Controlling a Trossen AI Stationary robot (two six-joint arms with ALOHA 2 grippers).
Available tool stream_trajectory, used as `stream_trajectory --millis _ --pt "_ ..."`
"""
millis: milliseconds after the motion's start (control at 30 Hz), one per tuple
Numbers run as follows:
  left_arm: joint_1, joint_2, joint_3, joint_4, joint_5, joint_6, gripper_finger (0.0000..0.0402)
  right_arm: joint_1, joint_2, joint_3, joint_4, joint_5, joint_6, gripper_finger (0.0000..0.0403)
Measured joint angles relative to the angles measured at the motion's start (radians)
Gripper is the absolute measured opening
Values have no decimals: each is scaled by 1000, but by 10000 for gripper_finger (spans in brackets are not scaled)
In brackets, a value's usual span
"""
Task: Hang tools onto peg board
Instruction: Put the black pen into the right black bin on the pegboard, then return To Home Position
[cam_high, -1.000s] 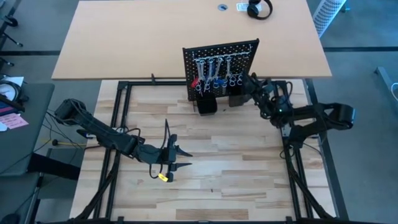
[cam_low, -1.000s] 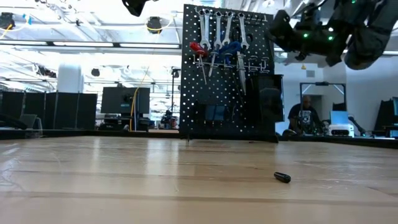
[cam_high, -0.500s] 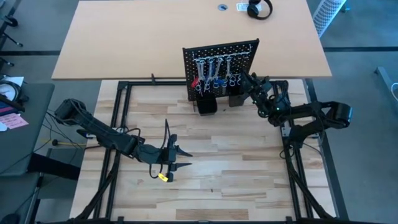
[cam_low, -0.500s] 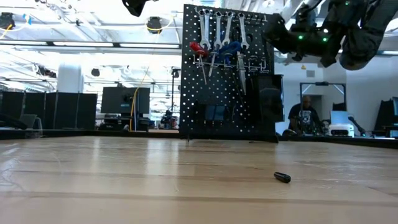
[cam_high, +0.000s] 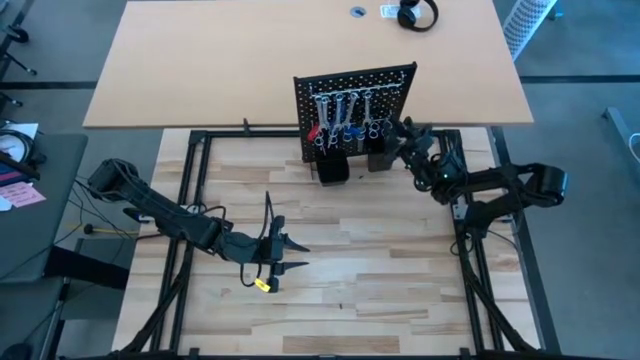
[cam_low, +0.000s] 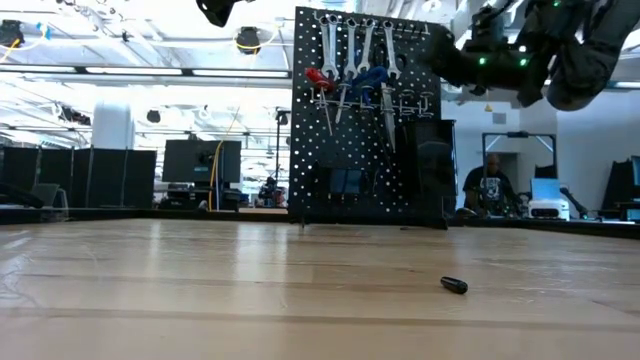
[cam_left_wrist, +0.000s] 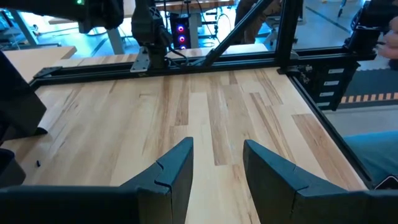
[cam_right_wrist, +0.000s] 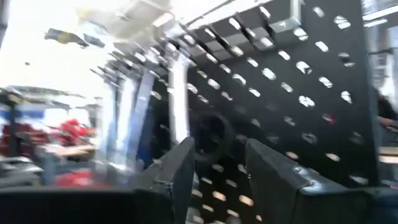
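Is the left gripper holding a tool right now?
No. In the left wrist view the left gripper has its fingers apart with only bare wooden table between them.

The right end effector (cam_high: 406, 131) has moved closer to the peg board (cam_high: 355, 80), its fingers now parted.

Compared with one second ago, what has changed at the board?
The right pincer at the board's right edge has opened; whether it let a tool go cannot be seen. The arm shifted only slightly. The left pincer, open above the table, and the hung tools stayed as they were.
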Motion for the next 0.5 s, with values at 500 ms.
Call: stream_trajectory --millis 500 --pt "0 0 0 -4 0 -12 134 460 -428 64 -1114 -19 215 124"
